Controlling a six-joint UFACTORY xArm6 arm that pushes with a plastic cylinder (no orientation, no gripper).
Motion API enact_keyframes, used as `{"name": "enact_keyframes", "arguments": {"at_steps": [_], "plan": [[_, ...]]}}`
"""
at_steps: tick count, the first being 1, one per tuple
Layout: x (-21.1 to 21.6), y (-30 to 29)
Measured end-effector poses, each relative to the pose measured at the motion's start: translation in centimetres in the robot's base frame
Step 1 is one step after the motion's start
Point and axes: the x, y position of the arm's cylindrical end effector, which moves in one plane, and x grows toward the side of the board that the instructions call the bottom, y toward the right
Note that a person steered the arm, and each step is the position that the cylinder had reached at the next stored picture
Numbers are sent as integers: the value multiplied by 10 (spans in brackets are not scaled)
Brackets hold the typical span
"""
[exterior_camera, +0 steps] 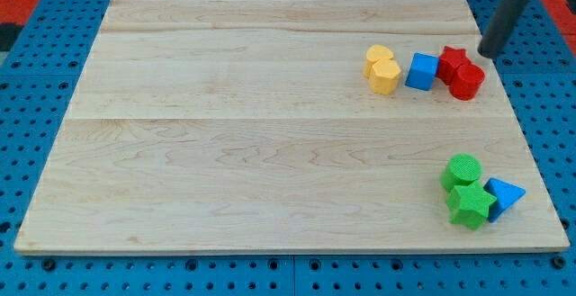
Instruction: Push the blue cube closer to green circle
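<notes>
Near right corner of desk [270, 152]: green circle [463, 169], touching green star [470, 203] and blue triangle [504, 194].

Farther, right: blue cube [421, 71] wedged between yellow blocks [382, 69] and red blocks [460, 73].

Tip [487, 54] just right of reds, likely staged for approach. No hand fitted; bare rod.

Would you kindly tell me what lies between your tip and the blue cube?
In the camera view, two red blocks sit between my tip and the blue cube.
</notes>
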Motion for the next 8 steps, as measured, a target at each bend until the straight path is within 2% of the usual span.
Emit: {"name": "enact_keyframes", "arguments": {"at_steps": [1,3,8], "plan": [[-27,-20],[-31,-68],[-14,-75]]}}
